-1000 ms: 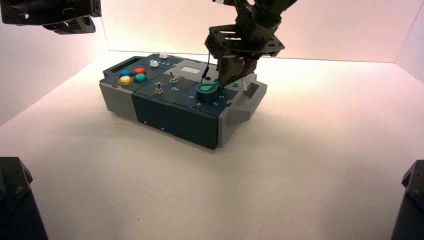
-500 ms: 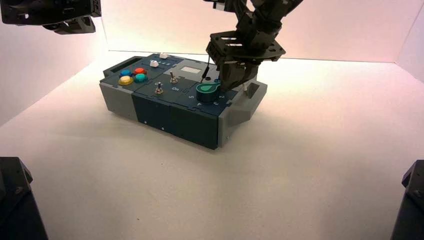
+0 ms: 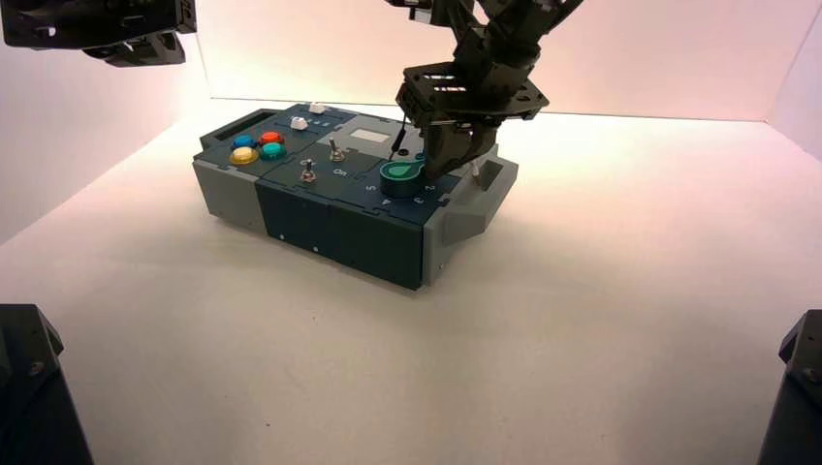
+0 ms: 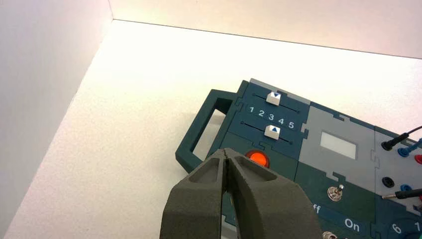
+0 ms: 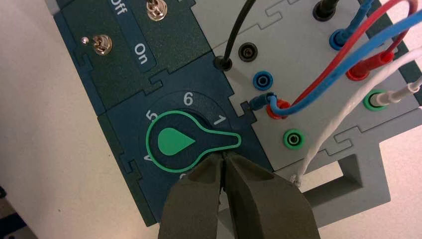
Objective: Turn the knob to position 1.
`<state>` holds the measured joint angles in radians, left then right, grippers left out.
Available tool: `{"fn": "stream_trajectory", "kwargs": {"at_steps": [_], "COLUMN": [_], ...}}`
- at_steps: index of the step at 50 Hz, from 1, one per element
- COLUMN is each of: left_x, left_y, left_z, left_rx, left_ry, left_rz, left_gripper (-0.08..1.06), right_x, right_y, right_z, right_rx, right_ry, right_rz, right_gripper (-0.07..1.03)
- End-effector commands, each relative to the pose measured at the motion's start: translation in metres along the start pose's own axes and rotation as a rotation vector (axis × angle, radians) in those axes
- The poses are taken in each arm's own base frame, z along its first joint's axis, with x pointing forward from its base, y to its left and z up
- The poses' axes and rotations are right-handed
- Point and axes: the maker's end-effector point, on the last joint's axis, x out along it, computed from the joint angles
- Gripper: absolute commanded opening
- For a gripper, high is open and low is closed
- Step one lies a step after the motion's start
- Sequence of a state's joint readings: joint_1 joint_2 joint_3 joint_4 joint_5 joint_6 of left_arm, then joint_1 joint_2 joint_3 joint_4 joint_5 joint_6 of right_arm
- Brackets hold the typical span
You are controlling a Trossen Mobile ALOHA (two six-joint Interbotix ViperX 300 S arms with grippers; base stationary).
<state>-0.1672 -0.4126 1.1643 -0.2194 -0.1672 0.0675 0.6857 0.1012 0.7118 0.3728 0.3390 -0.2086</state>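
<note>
Apparently the knob (image 5: pixel 191 141), on the box's (image 3: pixel 291 208) right half beside the wire sockets, points its tip between the 1 and the next number, so a small turn seems left. The right gripper (image 5: pixel 225 160) sits pinched closed against the knob's edge, holding nothing, while the left gripper (image 4: pixel 227 162), also closed and empty, waits in the air away from the box.
</note>
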Motion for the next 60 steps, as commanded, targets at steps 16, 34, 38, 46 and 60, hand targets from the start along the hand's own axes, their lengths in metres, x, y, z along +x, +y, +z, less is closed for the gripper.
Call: {"fn": "stream_trajectory", "kwargs": {"at_steps": [16,34,38,46,60], "left_x": [-0.0002,0.0000,-0.0003,-0.0003,-0.0002], "left_y": [-0.0005,-0.0004,-0.0004,-0.0005,-0.0005], "left_z": [0.0108,0.0097,0.0101,0.0101,0.0108], "left_rx": [-0.004,-0.001,-0.004,-0.001,-0.004], "left_ry": [-0.028,-0.025,-0.026,-0.026,-0.028], "left_rz": [-0.001,-0.001,-0.001,-0.001,-0.001], "left_gripper": [-0.03,-0.03,-0.03,-0.03,-0.03], "right_x": [-0.0076,-0.0068,-0.0066,-0.0045,-0.0024], "right_y": [-0.0011,-0.0039,-0.0038,-0.0042,-0.0045], "right_z": [0.0175,0.0212,0.0222,0.0218,0.0207], "right_rx": [0.000,0.004,0.002,0.001,0.000], "right_ry": [-0.047,-0.051,-0.052,-0.048,-0.039], "right_rz": [0.000,-0.004,-0.004,-0.006,-0.006], "right_gripper": [-0.02,-0.02,-0.02,-0.02,-0.02]}}
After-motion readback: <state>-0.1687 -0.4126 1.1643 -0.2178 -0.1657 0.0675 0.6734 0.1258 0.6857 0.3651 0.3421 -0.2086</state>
